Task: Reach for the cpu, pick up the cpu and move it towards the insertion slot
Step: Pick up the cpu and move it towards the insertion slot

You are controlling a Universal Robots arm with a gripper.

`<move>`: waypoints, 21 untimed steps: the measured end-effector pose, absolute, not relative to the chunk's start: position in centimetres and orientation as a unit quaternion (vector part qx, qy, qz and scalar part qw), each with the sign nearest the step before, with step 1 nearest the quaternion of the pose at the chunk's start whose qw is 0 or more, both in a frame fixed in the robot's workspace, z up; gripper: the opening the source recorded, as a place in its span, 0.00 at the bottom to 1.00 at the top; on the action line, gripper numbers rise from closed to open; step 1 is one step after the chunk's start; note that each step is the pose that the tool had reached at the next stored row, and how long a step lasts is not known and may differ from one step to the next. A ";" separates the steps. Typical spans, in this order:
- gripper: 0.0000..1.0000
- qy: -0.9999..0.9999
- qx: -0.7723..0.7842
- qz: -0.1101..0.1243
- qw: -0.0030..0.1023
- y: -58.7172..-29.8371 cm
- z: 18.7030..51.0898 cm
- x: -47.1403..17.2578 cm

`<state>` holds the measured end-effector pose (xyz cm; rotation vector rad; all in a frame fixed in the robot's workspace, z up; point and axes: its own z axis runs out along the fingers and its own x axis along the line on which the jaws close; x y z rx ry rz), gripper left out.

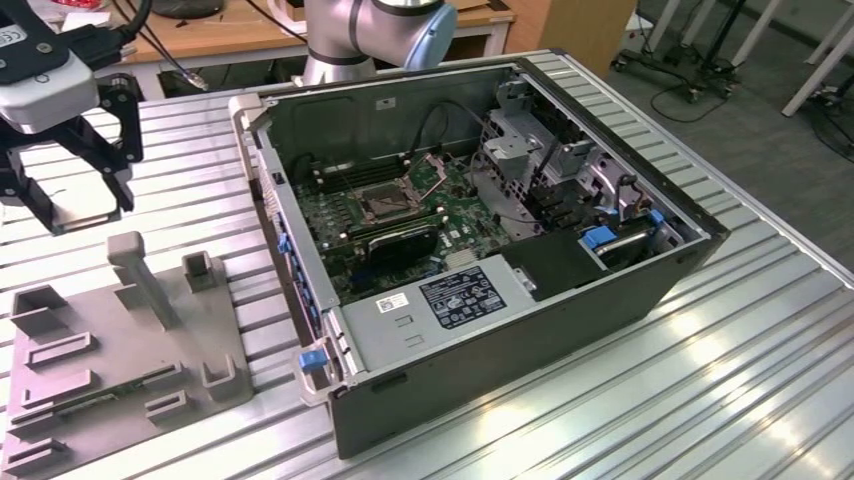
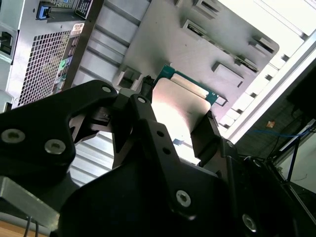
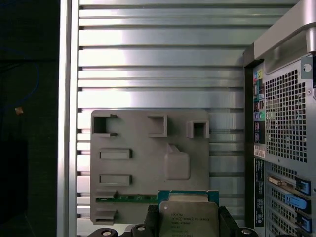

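Plainly, the jaws pinch the cpu [image 3: 187,215] between them, aloft near the grey fixture plate [image 3: 133,143].

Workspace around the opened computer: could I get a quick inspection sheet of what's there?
Surface: ribbed metal table carrying an open computer case.
Job's things: the cpu held above the grey fixture plate; the insertion slot lies on the board inside the case.
Clutter: a green memory stick in the fixture plate, odds and ends on the desk behind.
Grippers: gripper shut on the cpu, to the exterior view's left of the case.
Cables: dark cables inside the case.
Surroundings: wooden desk behind the table.
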<state>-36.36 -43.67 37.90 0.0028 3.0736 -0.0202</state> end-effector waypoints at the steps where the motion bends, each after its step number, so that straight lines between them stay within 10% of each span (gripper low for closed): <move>1: 0.55 0.999 0.001 -0.007 0.034 -43.7 37.9 -36.3; 21: 0.55 0.999 0.001 -0.007 0.034 -43.7 37.9 -35.5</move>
